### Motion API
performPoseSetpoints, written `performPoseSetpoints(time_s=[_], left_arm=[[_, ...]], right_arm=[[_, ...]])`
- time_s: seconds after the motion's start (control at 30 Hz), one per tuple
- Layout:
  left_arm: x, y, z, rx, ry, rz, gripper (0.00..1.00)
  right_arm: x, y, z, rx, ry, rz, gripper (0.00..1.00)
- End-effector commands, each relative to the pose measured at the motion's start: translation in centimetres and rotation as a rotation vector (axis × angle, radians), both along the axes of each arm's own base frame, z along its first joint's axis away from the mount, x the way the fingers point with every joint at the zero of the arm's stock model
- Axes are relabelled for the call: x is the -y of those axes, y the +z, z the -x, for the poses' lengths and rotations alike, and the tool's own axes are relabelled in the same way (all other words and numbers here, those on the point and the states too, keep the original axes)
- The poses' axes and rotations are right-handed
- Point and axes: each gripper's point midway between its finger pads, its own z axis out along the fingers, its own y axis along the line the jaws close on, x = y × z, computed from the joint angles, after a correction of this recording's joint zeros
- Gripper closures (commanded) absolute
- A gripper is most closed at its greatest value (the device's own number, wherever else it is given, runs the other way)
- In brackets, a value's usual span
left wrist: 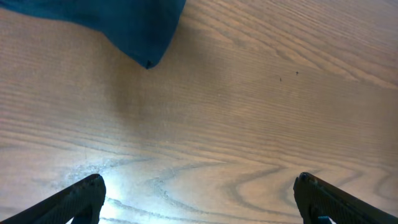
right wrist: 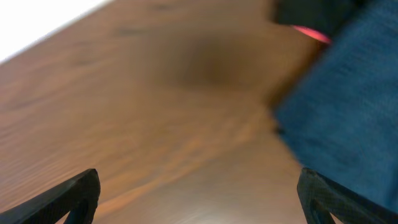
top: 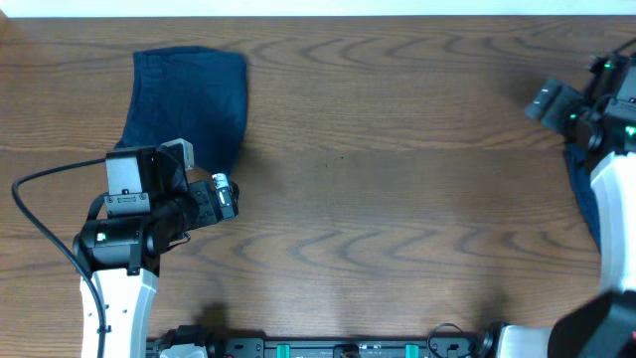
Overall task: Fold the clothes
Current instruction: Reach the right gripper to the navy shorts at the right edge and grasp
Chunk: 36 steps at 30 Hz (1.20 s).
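A folded dark blue garment lies at the table's far left; its corner shows at the top of the left wrist view. My left gripper is open and empty over bare wood, just below and right of that garment; its fingers are wide apart. A second dark blue cloth lies at the right edge, partly hidden by my right arm. It shows blurred in the right wrist view. My right gripper is open and empty, beside that cloth.
The brown wooden table fills the view, with a white strip along its far edge. A black rail with connectors runs along the near edge. A black cable loops left of the left arm.
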Motion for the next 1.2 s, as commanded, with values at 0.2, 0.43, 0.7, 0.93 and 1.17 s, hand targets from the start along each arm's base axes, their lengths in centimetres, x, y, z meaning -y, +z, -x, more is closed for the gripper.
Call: performPoseSetpoints(time_s=[0.2, 0.43, 0.7, 0.93, 1.17], left_arm=[[0.4, 0.6, 0.5, -0.013, 0.014, 0.032, 0.02], [0.5, 0.3, 1.0, -0.039, 0.014, 0.032, 0.02], [0.5, 0.3, 1.0, -0.039, 0.014, 0.032, 0.02], [0.5, 0.3, 1.1, -0.042, 0.015, 0.033, 0.02], [0.5, 0.1, 1.5, -0.061, 0.014, 0.034, 0.02]], right_arm=[[7.7, -9.8, 1.8, -0.261, -0.233, 0.088, 0.02], [9.8, -14.8, 2.8, -0.398, -0.264, 0.160, 0.06], [9.6, -17.7, 3.5, -0.477, -0.241, 0.154, 0.20], [11.0, -17.3, 4.7, -0.513, -0.289, 0.213, 0.35], [11.9, -17.6, 5.0, -0.490, -0.304, 0.167, 0.51]])
